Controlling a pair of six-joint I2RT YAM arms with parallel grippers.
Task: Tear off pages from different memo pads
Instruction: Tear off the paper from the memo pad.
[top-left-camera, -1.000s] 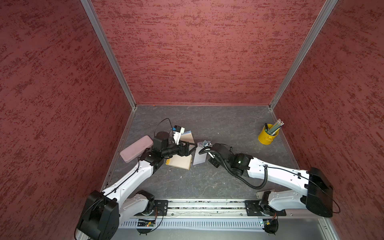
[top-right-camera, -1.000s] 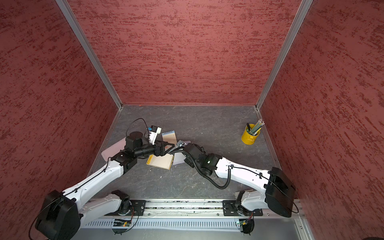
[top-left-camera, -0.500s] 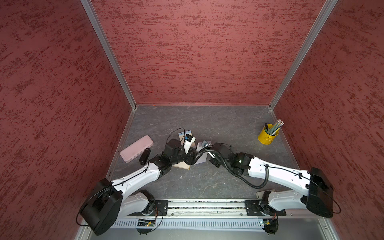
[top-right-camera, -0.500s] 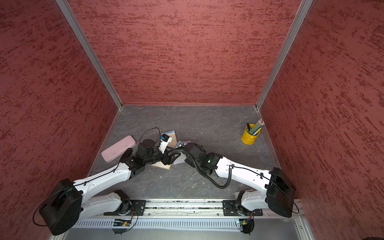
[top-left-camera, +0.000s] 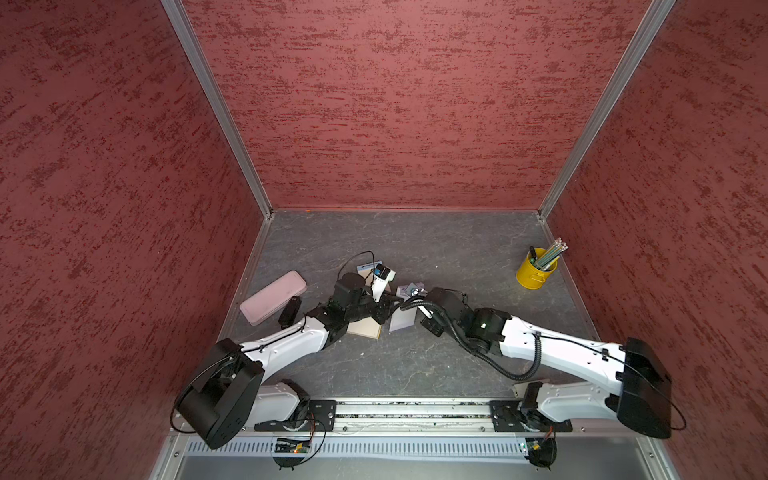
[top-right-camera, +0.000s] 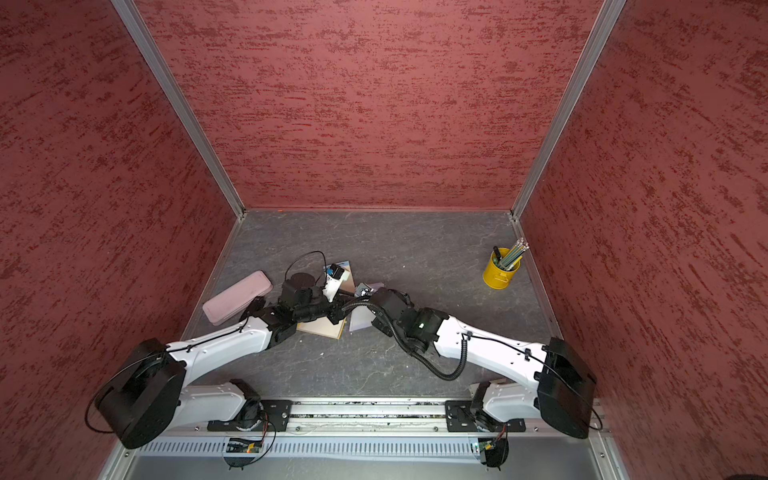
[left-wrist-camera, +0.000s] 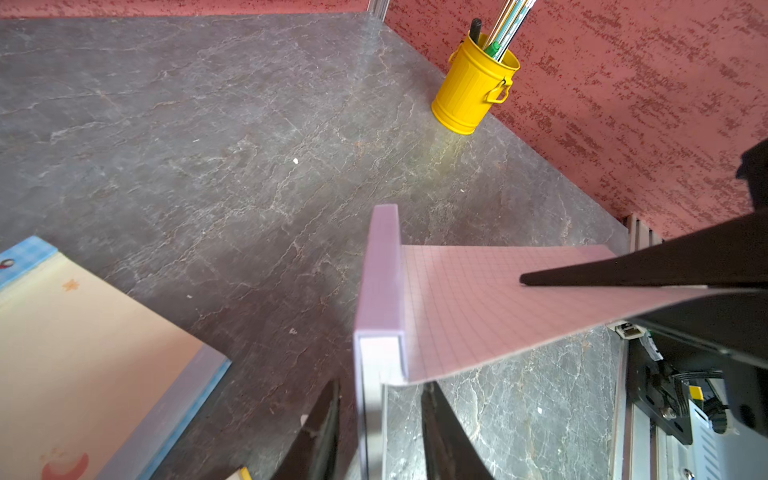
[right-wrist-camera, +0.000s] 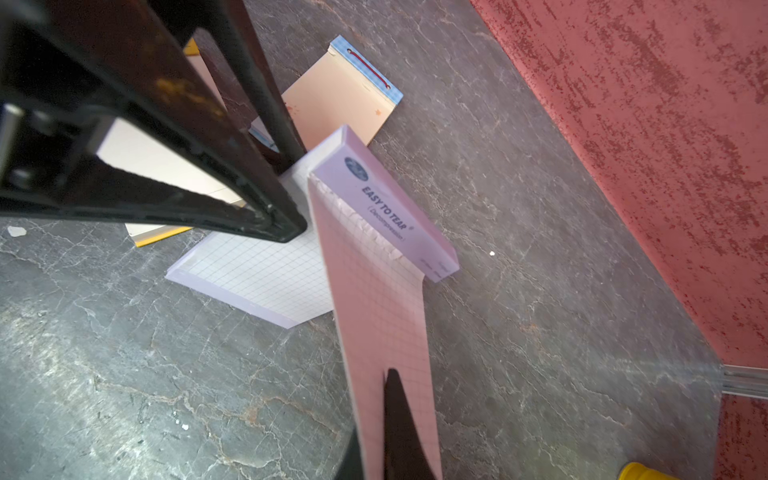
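In the left wrist view the lavender pad (left-wrist-camera: 379, 270) runs edge-on between the jaws of the left end effector (left-wrist-camera: 380, 386). The jaws stand apart, with a gap showing on each side of the pad. The top lavender page (left-wrist-camera: 478, 299) stretches sideways off the binding to the right end effector (left-wrist-camera: 602, 291), which is pressed together on the sheet's far end.

In the right wrist view the pad is held up off the tabletop (right-wrist-camera: 124, 374), clear of the blue-bordered pad (right-wrist-camera: 336, 104). The page rises from a ragged perforation line and is attached along its whole width. The cream pad (right-wrist-camera: 166, 174) shows behind the left fingers. No loose sheet appears anywhere, so I judge this tear only just begun and the other two pads yet to do.

In both top views the arms meet over the pads. Against a second ago, the left arm has swung inward from the end of the pink case (top-left-camera: 273, 297), which now lies fully exposed. That arm now covers most of the cream pad. The right arm has hardly shifted.
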